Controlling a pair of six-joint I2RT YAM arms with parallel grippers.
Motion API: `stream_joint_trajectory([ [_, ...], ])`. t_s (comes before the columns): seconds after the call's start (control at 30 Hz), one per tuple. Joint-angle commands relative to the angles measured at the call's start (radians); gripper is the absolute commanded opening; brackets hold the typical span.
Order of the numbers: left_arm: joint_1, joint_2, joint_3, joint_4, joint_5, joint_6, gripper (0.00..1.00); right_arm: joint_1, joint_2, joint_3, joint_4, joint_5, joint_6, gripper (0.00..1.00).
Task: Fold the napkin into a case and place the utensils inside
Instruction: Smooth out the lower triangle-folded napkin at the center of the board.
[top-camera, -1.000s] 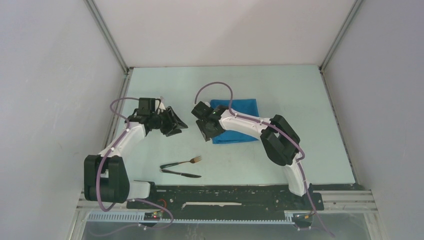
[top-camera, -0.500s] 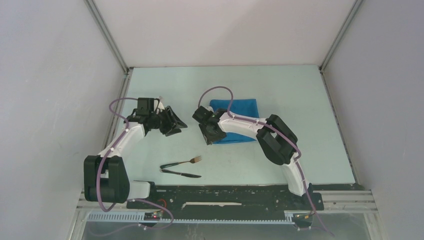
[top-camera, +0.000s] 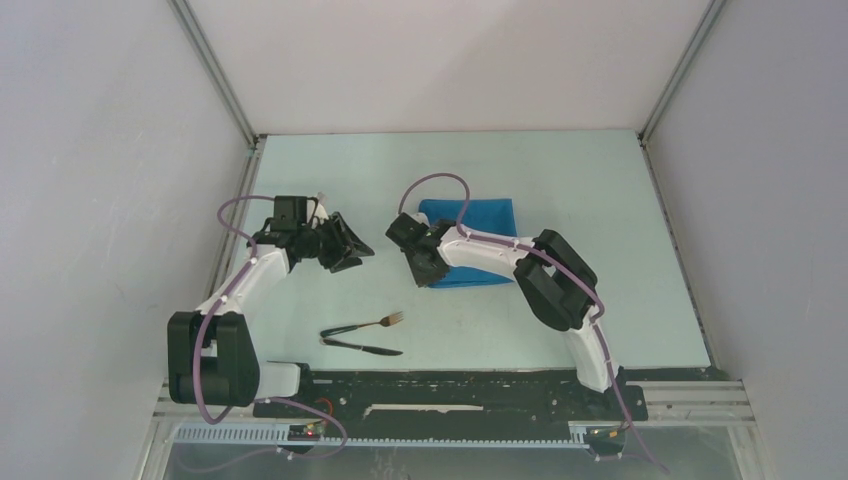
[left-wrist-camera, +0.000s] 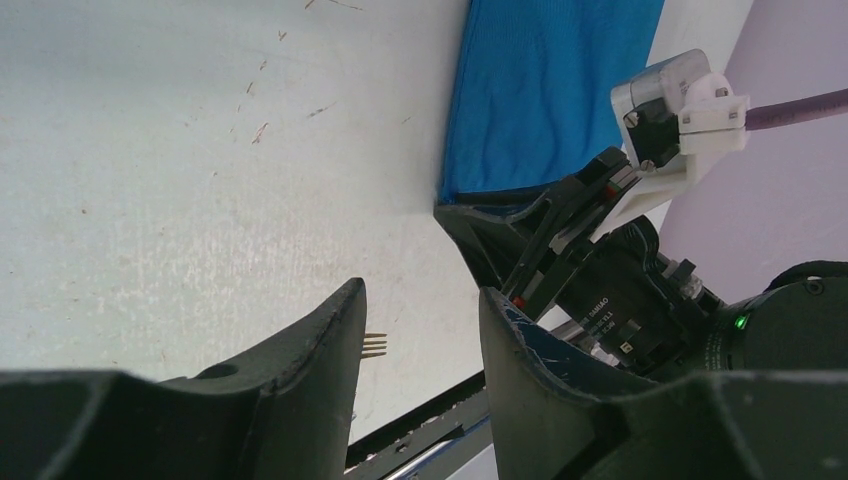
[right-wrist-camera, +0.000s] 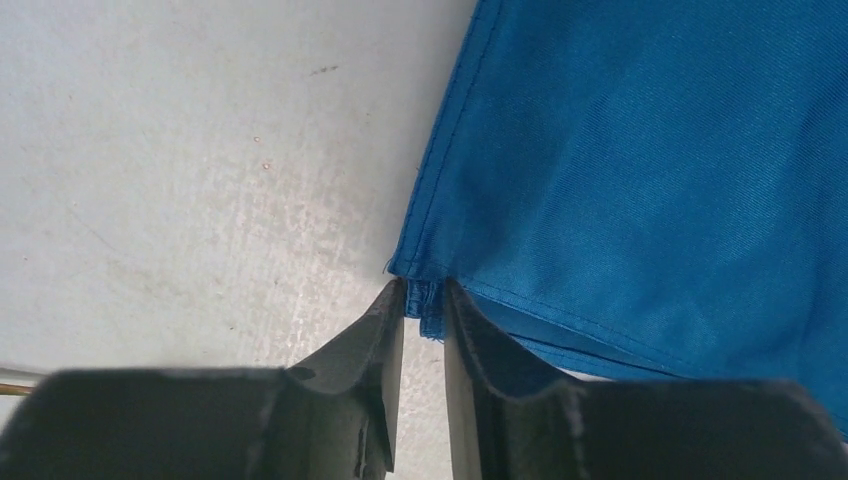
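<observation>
A pale, scuffed table (top-camera: 560, 180) sits inside a booth of plain white walls (top-camera: 450, 60), with a black rail (top-camera: 450, 385) along its near edge at the bottom of the overhead view.

The napkin (top-camera: 480, 215) lies just above the middle of that view, a bright blue cloth folded flat into a rectangle of several layers. The right arm (top-camera: 500, 255) reaches in from the lower right and crosses the cloth's lower part. Its wrist hangs over the napkin's lower left corner.

In the right wrist view, the right fingers (right-wrist-camera: 375, 340) are drawn close together. They pinch the stacked hems of that corner between their tips, low on the table. The rest of the cloth spreads flat toward the upper right of the frame.

The left fingers (left-wrist-camera: 320, 340) are spread apart with nothing between them. They hang above bare table left of the napkin, well apart from it and pointing toward it.

In the lower middle of the overhead view, near the rail, lie the fork (top-camera: 375, 323) and the knife (top-camera: 365, 348). The knife is just below the fork and their dark handles meet at the left ends. The fork's tines point up and right. Both lie apart from the napkin, and neither arm touches them.
</observation>
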Motion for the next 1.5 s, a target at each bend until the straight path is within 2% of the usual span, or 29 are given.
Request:
stream_joint_trajectory([
  [0.0, 0.01, -0.039, -0.013, 0.016, 0.031, 0.019, 0.5, -0.021, 0.014, -0.06, 0.0, -0.01, 0.006, 0.25],
  [0.07, 0.01, -0.042, -0.015, 0.015, 0.032, 0.019, 0.51, -0.02, 0.007, -0.049, -0.01, 0.0, -0.005, 0.28],
  [0.13, 0.01, -0.043, -0.014, 0.016, 0.032, 0.019, 0.51, -0.009, -0.005, -0.031, -0.031, 0.011, -0.018, 0.38],
  [0.33, 0.01, -0.037, -0.019, 0.025, 0.029, 0.013, 0.51, 0.013, -0.084, 0.002, -0.088, 0.033, -0.023, 0.52],
  [0.5, -0.021, 0.023, -0.051, 0.099, 0.087, -0.042, 0.5, -0.029, -0.215, -0.067, -0.034, -0.036, 0.03, 0.58],
  [0.63, -0.16, 0.087, -0.046, 0.168, 0.061, -0.109, 0.56, -0.12, -0.365, -0.228, 0.085, -0.123, 0.08, 0.59],
  [0.77, -0.297, 0.192, -0.051, 0.303, 0.017, -0.23, 0.46, -0.265, -0.508, -0.39, 0.168, -0.185, 0.096, 0.59],
  [0.9, -0.398, 0.307, -0.02, 0.382, -0.023, -0.298, 0.44, -0.451, -0.626, -0.51, 0.204, -0.293, 0.063, 0.58],
  [1.07, -0.427, 0.4, 0.029, 0.404, -0.089, -0.316, 0.44, -0.684, -0.673, -0.606, 0.259, -0.432, -0.006, 0.59],
  [1.17, -0.426, 0.432, 0.054, 0.404, -0.129, -0.314, 0.38, -0.774, -0.65, -0.623, 0.282, -0.516, -0.036, 0.59],
  [1.47, -0.426, 0.484, 0.113, 0.365, -0.211, -0.288, 0.33, -0.857, -0.59, -0.633, 0.315, -0.584, -0.067, 0.58],
])
